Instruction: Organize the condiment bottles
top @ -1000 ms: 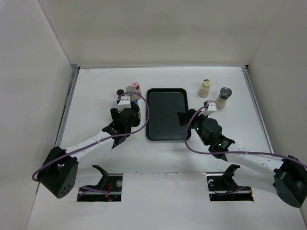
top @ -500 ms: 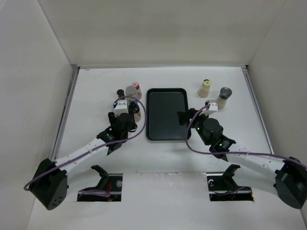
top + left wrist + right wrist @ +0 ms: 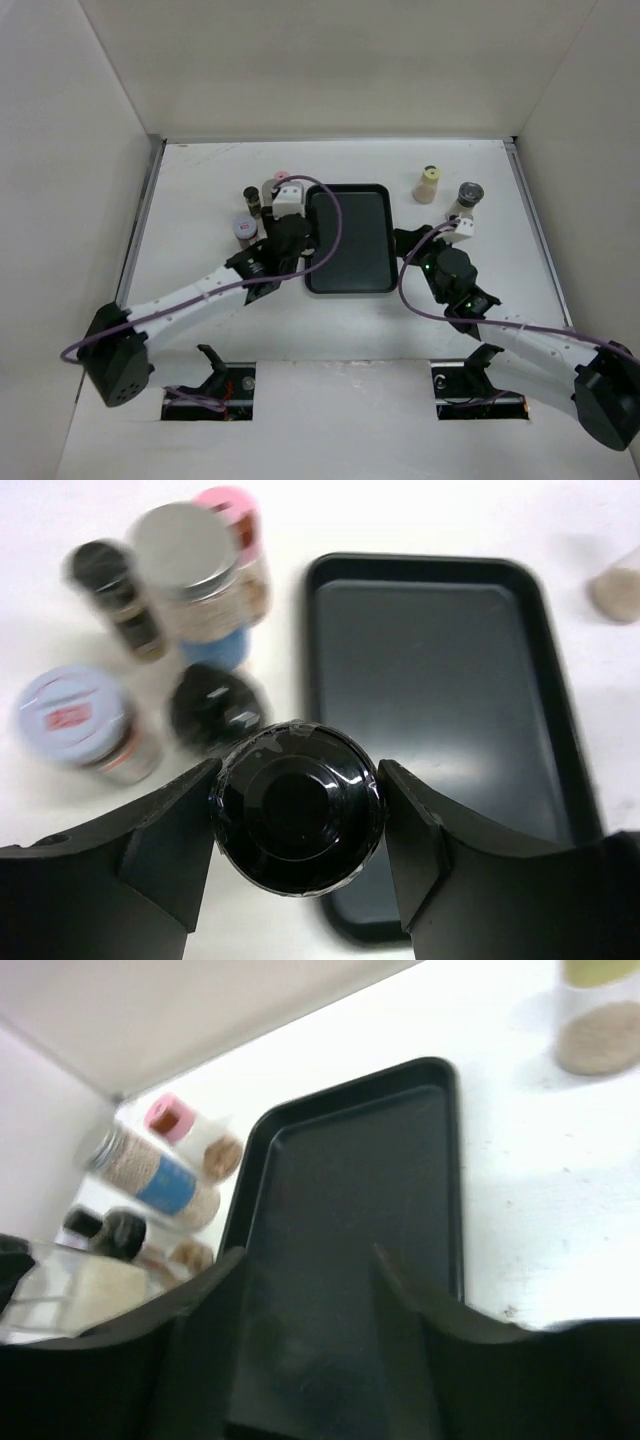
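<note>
L gripper [image 3: 297, 807]: pinching black-capped jar [image 3: 297, 780] by its sides, one finger each side; cap faces the wrist cam.
Held jar, position: at the tray's left rim, just beside the L cluster; top view hides it under the wrist.
R gripper [image 3: 310, 1360]: fingers spread, nothing btwn them; sits at the tray's right side, pointing across it.
Tray [image 3: 350, 275]: black, rectangular, mid-table [image 3: 330, 330], btwn the two arms.
L cluster (on table, left of tray, close together): pink-capped bottle [image 3: 232, 505]; silver-capped jar [image 3: 183, 545] w/ blue label; thin dark bottle [image 3: 105, 575]; pale-capped jar [image 3: 72, 712] w/ red mark on lid; second black-capped jar [image 3: 213, 705].
R pair (right of tray, upright, near each other but apart): cream bottle [image 3: 428, 185]; grey-capped bottle [image 3: 468, 196], the latter just beyond the R wrist.
</note>
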`<action>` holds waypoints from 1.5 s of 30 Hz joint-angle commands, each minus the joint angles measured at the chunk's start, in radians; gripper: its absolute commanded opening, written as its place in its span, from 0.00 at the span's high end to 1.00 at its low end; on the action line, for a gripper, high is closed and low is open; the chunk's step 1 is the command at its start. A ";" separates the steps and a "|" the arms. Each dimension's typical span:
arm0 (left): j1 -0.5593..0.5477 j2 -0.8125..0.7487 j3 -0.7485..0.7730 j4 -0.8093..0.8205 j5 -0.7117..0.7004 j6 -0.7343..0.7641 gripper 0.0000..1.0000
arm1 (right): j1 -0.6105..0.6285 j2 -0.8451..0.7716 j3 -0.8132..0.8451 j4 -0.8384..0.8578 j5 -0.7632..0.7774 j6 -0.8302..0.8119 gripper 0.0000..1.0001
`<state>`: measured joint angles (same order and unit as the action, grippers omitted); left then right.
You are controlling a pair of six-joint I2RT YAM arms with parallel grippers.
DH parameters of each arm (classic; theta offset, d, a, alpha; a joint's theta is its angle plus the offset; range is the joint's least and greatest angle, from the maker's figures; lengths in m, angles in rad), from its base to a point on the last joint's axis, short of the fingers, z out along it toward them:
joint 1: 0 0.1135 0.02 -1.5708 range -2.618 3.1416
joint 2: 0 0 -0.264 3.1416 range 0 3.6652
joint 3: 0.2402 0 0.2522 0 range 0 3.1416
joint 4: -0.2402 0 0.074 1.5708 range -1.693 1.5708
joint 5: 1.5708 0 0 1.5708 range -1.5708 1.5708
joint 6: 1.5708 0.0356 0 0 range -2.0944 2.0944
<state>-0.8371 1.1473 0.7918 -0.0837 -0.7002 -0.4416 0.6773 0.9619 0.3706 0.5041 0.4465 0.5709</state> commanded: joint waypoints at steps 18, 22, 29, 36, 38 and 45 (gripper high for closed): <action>0.177 0.776 0.638 0.352 0.209 0.153 0.72 | -0.081 -0.072 -0.018 -0.010 0.034 0.075 0.47; 0.183 0.819 0.662 0.358 0.211 0.155 0.70 | -0.088 -0.074 -0.018 -0.010 0.023 0.080 0.47; 0.201 0.868 0.672 0.383 0.199 0.168 0.64 | -0.084 -0.064 -0.013 -0.009 0.018 0.076 0.46; 0.204 0.891 0.675 0.420 0.188 0.211 0.48 | -0.084 -0.071 -0.016 -0.007 0.024 0.075 0.43; 0.200 0.875 0.661 0.421 0.188 0.208 0.38 | -0.084 -0.072 -0.018 -0.006 0.031 0.073 0.40; 0.158 0.734 0.597 0.423 0.188 0.208 0.20 | -0.084 -0.081 -0.019 -0.006 0.032 0.072 0.33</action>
<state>-0.6556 2.0323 1.4014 0.2672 -0.5007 -0.2447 0.5964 0.8997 0.3515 0.4778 0.4637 0.6430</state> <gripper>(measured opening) 0.794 0.668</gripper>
